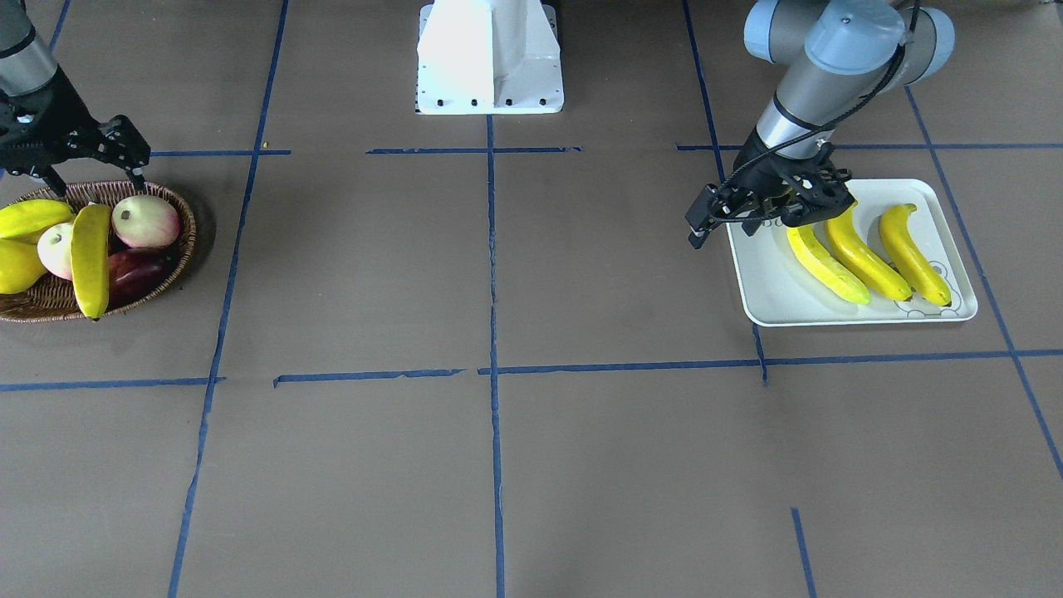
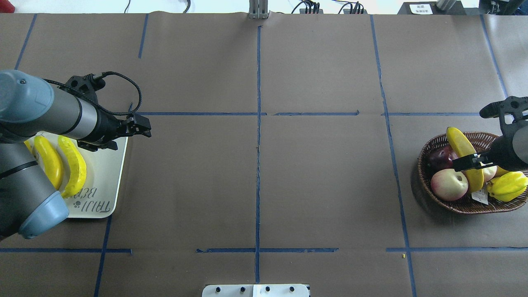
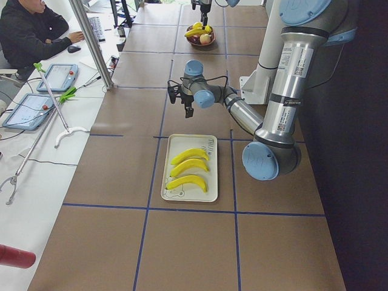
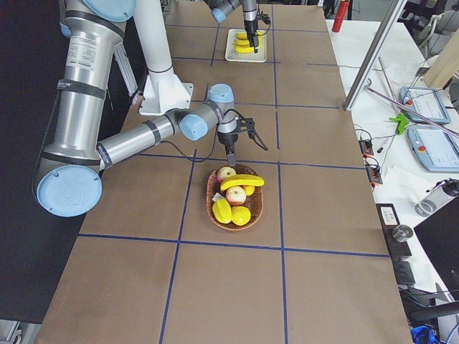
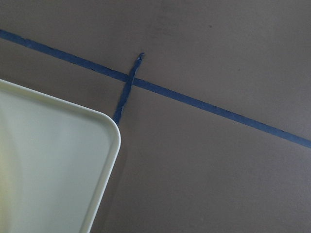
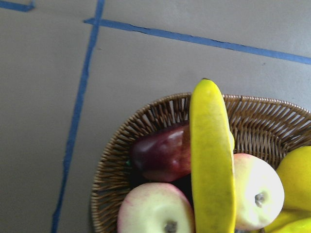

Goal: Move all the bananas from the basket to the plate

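Three bananas (image 1: 864, 257) lie side by side on the white plate (image 1: 772, 291). My left gripper (image 2: 142, 126) hovers over the plate's corner by the bananas' ends, open and empty. Its wrist view shows only the plate corner (image 5: 48, 160) and tape. The remaining banana (image 1: 90, 257) lies across the fruit in the wicker basket (image 1: 178, 216), and it also shows in the right wrist view (image 6: 211, 160). My right gripper (image 1: 95, 178) is wide open, just above the basket's rim nearest the robot and holding nothing.
The basket also holds two pale red-blushed apples (image 1: 145, 220), a dark red fruit (image 1: 137, 274) and stubby yellow fruits (image 1: 25, 218). The robot's white base (image 1: 490, 58) stands at the table's middle edge. Blue tape lines cross the brown table.
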Motion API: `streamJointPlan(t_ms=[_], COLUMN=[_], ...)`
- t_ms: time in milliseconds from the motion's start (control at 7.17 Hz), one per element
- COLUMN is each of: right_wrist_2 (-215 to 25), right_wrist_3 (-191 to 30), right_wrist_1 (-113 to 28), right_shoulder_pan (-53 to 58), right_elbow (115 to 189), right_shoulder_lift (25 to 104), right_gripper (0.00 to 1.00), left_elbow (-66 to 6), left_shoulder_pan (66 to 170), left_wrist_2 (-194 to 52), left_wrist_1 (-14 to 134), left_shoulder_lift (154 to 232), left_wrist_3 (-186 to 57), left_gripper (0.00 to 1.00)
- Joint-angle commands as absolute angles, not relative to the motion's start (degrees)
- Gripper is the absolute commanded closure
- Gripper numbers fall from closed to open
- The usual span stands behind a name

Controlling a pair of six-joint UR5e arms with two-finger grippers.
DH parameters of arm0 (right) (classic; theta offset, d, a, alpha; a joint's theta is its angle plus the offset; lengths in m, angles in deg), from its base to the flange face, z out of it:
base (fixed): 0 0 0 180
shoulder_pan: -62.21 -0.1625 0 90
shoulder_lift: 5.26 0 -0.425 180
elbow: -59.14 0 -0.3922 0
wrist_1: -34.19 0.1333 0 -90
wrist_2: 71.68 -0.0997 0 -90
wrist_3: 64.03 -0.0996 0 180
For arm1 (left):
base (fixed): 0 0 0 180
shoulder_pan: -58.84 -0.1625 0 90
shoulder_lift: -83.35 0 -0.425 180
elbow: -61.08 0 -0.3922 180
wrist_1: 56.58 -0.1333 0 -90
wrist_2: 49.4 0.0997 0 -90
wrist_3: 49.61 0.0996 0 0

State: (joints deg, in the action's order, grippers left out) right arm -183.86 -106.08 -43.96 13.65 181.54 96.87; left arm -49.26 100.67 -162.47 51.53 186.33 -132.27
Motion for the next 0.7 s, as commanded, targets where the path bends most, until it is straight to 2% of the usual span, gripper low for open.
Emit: streamJointPlan(t_ms=[0,279,418,558], right_wrist_2=[-183.74,-183.65,-183.74,-183.83], right_wrist_3=[-104.46,-104.37,-104.37,-104.37], right_wrist_1=[-43.95,-43.94,-44.03,-44.03], right_shoulder_pan=[13.17,13.35,13.35,13.35], right_elbow=[176.66,174.46,174.36,174.36], right_shoulder_lift=[96.43,96.26,96.26,96.26], right_gripper=[0.0,0.01,0.06,0.16], left_elbow=[-49.22,-49.13,-49.13,-49.13], left_shoulder_pan=[100.06,99.8,99.8,99.8], left_wrist_2=[-162.43,-162.43,-162.43,-162.43], left_wrist_1=[51.44,51.53,51.53,51.53], left_shoulder_lift=[186.89,186.89,186.89,186.89], left_wrist_3=[-132.5,-132.5,-132.5,-132.5], left_gripper=[0.0,0.0,0.0,0.0])
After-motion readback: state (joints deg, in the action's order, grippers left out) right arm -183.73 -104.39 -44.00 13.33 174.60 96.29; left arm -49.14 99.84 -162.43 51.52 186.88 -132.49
